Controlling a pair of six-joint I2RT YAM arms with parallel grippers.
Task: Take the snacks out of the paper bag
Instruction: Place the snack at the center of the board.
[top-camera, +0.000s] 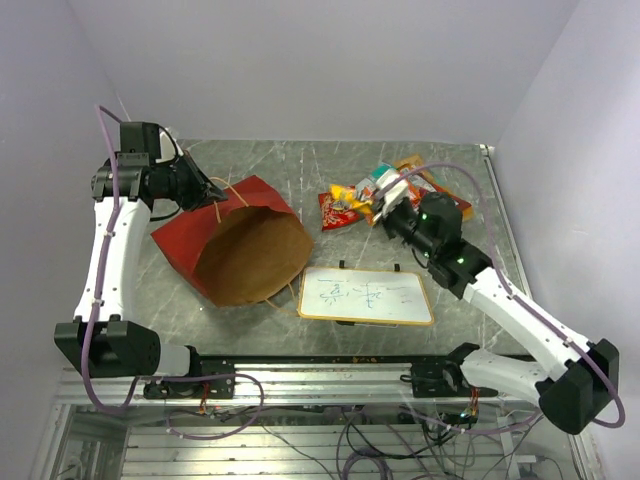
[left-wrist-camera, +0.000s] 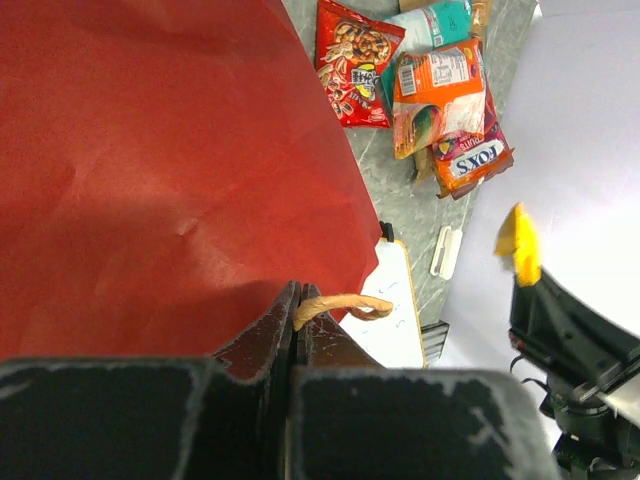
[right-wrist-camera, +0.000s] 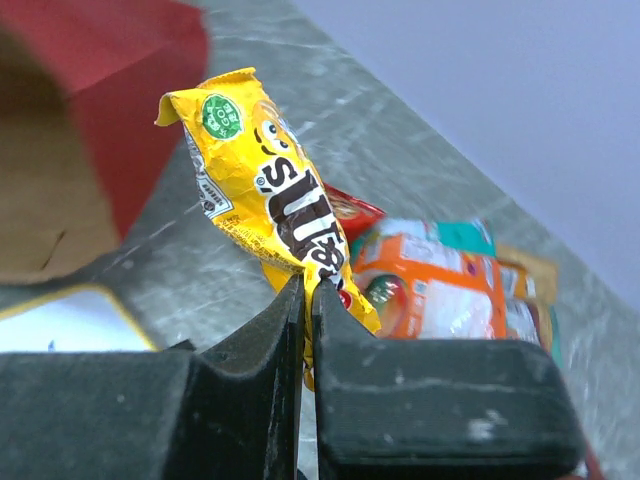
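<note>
On the left, the left claw (left-wrist-camera: 298, 300) is pinching shut on the thin string handle (left-wrist-camera: 335, 305) of the paper bag (top-camera: 230, 240). The bag is lying on its side with its brown mouth facing the near edge. A whiteboard (top-camera: 366, 295) is lying flat just right of that mouth.

Further right, a red packet (left-wrist-camera: 352, 62), an orange packet (left-wrist-camera: 440, 90) and a teal packet (left-wrist-camera: 440, 20) are sitting together on the table (top-camera: 300, 165), outside the bag. The right claw (right-wrist-camera: 307, 290) is gripping a yellow packet (right-wrist-camera: 265, 190) by its lower end. The packet's long axis is pointing up and away from the jaws, and it is hovering near those three.

The right arm is much the nearer one. The three packets are lying beyond and below the claw, so setting the yellow one down is probably calling for a move forward and down. The bag's deep end is sitting in shadow, so I cannot tell whether anything is waiting inside.
</note>
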